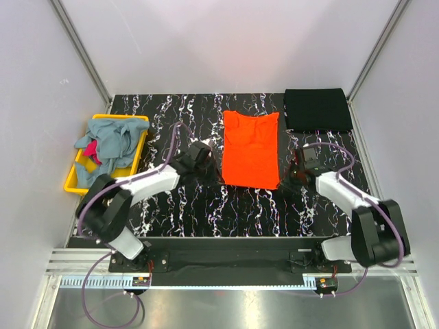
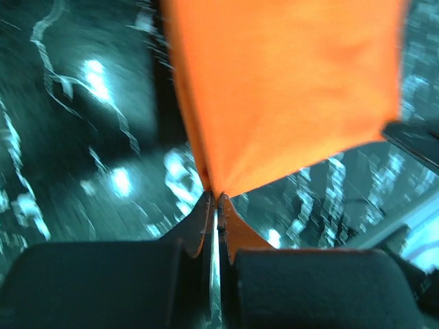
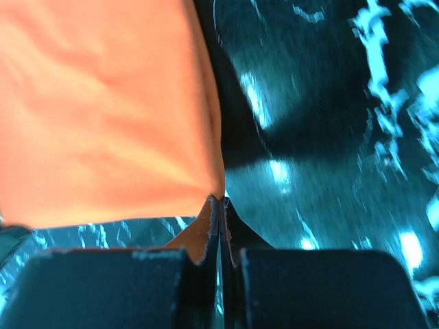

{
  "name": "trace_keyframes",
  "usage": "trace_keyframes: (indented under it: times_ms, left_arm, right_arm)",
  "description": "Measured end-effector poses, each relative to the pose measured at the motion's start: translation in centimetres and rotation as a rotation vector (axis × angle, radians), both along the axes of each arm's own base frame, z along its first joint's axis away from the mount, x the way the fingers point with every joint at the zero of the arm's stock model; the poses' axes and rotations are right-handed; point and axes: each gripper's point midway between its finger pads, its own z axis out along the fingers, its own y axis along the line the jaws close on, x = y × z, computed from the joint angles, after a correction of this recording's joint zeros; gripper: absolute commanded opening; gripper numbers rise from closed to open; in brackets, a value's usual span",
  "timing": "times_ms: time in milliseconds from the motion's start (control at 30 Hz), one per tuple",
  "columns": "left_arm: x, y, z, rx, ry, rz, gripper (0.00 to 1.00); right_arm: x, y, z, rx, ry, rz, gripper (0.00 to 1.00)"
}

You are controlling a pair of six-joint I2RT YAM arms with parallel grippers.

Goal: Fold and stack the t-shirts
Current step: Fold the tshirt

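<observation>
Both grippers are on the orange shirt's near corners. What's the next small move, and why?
Probably raise both corners together and carry them over toward the far end. The left gripper and right gripper are each shut on a near corner of the orange t-shirt, which lies flat, not yet folded crosswise.

1. Left arm [image 1: 140,184]: white link shells between bulky black joints; a purple cable [image 1: 88,205] loops alongside.
2. Right arm [image 1: 343,190]: same white-and-black build, with its own purple cable.
3. Left gripper [image 2: 217,200] and right gripper [image 3: 221,200]: blocky black bodies, fingers [image 2: 197,229] tapering to thin tips.
</observation>
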Motion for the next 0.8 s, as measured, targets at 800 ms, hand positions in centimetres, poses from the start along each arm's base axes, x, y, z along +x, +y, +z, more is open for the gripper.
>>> trace_keyframes:
  times_ms: [800]
  left_arm:
    - [-7.2,0.9,9.6,-0.008,-0.127,-0.061,0.0]
  right_arm:
    - [-6.6,-0.2,12.0,0.087,-0.186,0.075,0.0]
